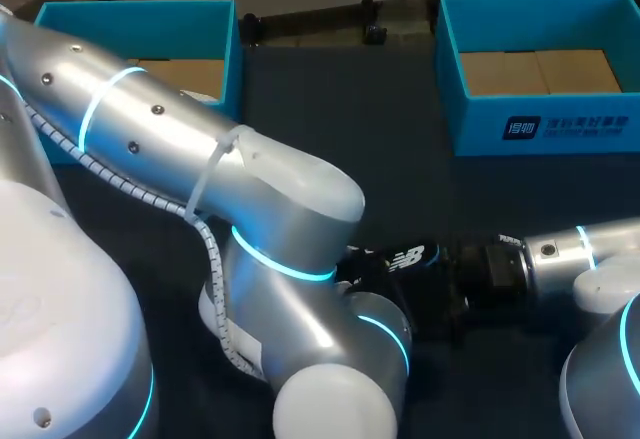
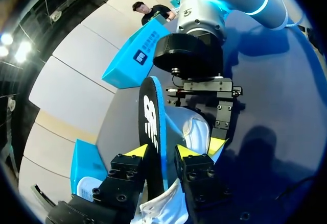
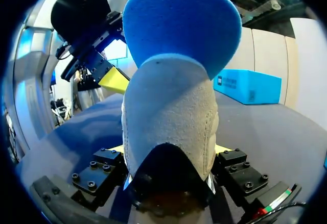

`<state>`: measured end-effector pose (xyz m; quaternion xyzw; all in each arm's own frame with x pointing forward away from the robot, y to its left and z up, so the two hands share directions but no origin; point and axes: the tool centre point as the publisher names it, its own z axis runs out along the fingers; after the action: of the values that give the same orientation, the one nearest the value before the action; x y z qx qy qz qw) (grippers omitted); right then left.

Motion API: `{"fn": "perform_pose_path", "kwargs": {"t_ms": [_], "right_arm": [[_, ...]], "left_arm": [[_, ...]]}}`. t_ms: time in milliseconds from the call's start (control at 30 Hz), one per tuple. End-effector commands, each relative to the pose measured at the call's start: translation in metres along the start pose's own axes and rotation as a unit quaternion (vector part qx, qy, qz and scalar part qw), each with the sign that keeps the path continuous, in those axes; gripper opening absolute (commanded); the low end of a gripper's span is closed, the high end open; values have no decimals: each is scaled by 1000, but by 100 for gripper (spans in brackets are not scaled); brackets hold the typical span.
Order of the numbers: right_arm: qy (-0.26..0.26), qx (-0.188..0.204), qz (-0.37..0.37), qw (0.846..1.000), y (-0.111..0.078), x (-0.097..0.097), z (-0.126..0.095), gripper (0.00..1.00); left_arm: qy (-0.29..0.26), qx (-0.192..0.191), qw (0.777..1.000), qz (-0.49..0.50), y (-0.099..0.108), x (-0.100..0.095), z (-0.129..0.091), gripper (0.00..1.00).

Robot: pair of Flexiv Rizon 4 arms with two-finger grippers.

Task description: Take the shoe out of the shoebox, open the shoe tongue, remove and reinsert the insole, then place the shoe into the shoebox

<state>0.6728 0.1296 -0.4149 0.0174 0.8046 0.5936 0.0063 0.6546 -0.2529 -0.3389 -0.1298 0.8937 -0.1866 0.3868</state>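
Note:
A pale grey-white shoe (image 3: 168,112) sits heel-first in my right gripper (image 3: 168,148), whose fingers press it from both sides. Its insole (image 3: 184,20), black on top and blue underneath, stands up out of the shoe's opening. In the left wrist view the insole (image 2: 152,117) rises between the yellow tips of my left gripper (image 2: 162,151); a small gap shows beside one tip, so that gripper is open around it. The shoe (image 2: 196,129) lies just behind, with a right-gripper finger (image 2: 223,117) against it. From the head view my left arm hides most of this; only the insole (image 1: 405,257) and right gripper (image 1: 452,284) show.
Two open blue boxes with cardboard floors stand along the far edge, one at the back left (image 1: 215,19) and one at the back right (image 1: 540,129). Dark tabletop (image 1: 400,159) lies between them and the arms.

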Motion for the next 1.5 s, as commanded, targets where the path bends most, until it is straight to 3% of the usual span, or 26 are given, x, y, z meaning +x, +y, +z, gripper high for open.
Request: {"fn": "perform_pose_path", "kwargs": {"t_ms": [33,1000,1333,1500], "right_arm": [[-1,2,0,1000,1,1,0,0],[-1,2,0,1000,1,1,0,0],[-1,2,0,1000,1,1,0,0],[-1,2,0,1000,1,1,0,0]], "left_arm": [[8,13,1000,0,7,-9,3,34],[36,63,997,3,10,-15,14,27],[39,67,997,13,6,-15,18,1],[45,72,996,13,0,-14,15,0]]}}
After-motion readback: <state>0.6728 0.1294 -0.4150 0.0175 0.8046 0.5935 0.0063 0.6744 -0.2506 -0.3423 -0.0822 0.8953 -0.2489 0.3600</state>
